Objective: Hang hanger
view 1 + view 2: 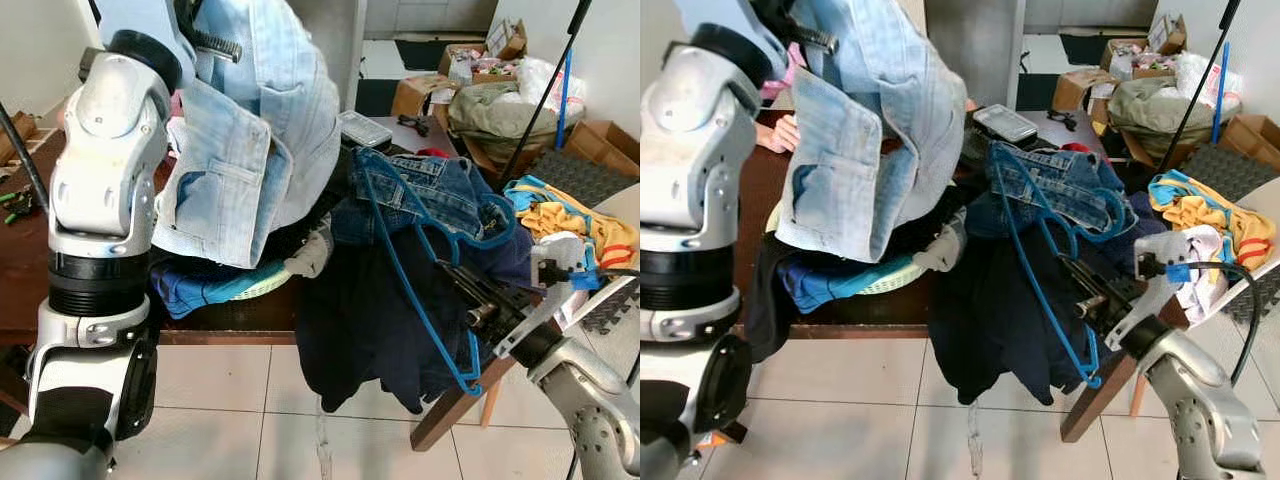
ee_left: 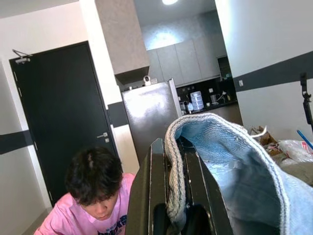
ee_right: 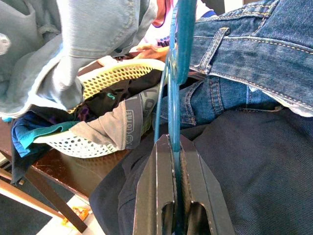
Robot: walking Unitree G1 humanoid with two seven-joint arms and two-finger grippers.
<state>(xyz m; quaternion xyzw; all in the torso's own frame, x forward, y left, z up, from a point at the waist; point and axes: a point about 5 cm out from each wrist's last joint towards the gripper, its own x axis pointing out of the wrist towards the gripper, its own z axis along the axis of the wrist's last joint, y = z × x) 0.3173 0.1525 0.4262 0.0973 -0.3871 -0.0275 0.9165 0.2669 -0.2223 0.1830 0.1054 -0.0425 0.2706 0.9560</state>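
Note:
A blue hanger [image 3: 182, 44] rests against the clothes pile at the table's right end, its hook over the blue jeans. My right gripper [image 3: 169, 143] is shut on the hanger's thin bar, in front of the jeans [image 1: 430, 185] and a dark navy garment [image 1: 360, 320]. My left arm is raised high at the left. Its gripper [image 2: 171, 154] is shut on the edge of a light-blue denim jacket [image 1: 260, 130], which hangs down over the table.
A brown table [image 1: 230, 325] carries a pale mesh basket [image 1: 255, 285] of clothes. A person in a pink shirt [image 2: 93, 196] sits behind the table. At the right are a chair piled with bright clothes [image 1: 565, 225], cardboard boxes [image 1: 420, 95] and bags. Tiled floor lies in front.

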